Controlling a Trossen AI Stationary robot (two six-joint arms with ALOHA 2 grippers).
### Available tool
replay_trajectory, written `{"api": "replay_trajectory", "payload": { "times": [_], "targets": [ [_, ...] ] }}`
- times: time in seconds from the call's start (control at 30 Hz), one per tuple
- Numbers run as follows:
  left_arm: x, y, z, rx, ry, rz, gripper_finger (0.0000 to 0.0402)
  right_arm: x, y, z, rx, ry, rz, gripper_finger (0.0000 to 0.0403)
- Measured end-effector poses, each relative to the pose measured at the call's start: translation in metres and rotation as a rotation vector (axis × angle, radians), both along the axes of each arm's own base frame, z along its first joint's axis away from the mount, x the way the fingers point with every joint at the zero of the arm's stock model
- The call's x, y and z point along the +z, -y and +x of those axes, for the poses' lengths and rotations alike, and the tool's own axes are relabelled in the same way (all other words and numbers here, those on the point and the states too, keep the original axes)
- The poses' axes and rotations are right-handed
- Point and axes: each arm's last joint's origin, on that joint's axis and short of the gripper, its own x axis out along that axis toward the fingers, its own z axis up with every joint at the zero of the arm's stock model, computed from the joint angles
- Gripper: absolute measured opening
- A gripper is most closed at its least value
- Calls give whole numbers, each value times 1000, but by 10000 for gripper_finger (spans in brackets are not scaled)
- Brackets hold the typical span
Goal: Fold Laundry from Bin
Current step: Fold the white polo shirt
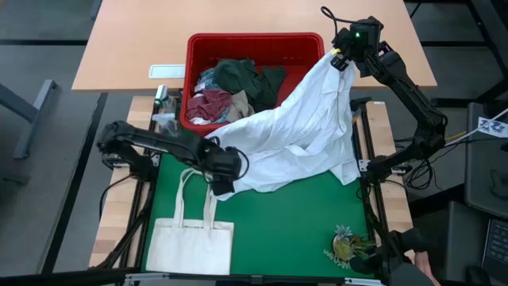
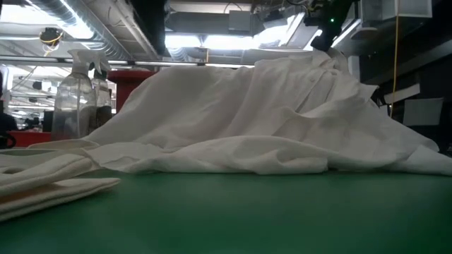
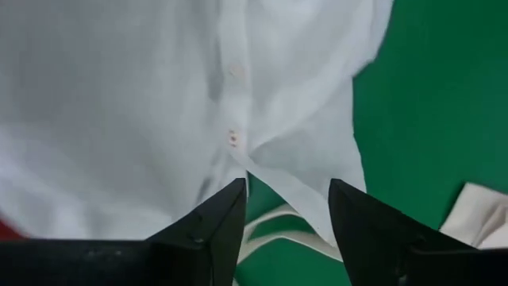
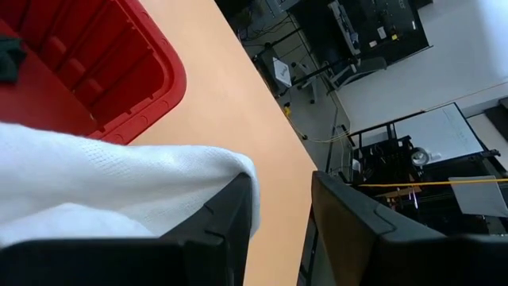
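A white button shirt (image 1: 302,127) hangs from my right gripper (image 1: 343,59), which is raised beside the far right corner of the red bin (image 1: 305,40). The shirt drapes over the bin's near right rim, and its lower part lies bunched on the green mat (image 1: 294,222). More laundry (image 1: 238,83), dark green, maroon and pale, lies in the bin. My left gripper (image 1: 222,181) points down, open, over the shirt's near left edge. In the left wrist view the button strip (image 3: 232,137) and hem show just beyond my left gripper (image 3: 286,199); I cannot tell whether the fingers touch the cloth. My right gripper holds a bunched upper edge of the shirt (image 4: 226,171), which shows against one finger (image 4: 238,214) at its free end. Bare tabletop shows between the fingertips, so where the cloth is pinched stays hidden. The shirt hangs below, sloping down to the mat.
A flat white tote bag (image 1: 190,246) lies on the mat's near left, its handles reaching up to my left gripper. Spray bottles (image 1: 163,99) stand left of the bin. A small plant sits near the right front corner. Bare mat lies between them.
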Motion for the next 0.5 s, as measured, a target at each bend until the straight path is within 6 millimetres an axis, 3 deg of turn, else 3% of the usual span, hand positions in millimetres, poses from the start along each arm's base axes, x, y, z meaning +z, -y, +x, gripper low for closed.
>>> {"api": "replay_trajectory", "payload": {
  "times": [0.27, 0.5],
  "targets": [
    [-35, 6, 21, -23, -126, -47, 181, -5, -2, -1, -34, 54, 52, 134],
    [-44, 8, 26, -59, -168, -100, 181, -23, -13, -4, 41, 109, 298, 134]
  ]
}}
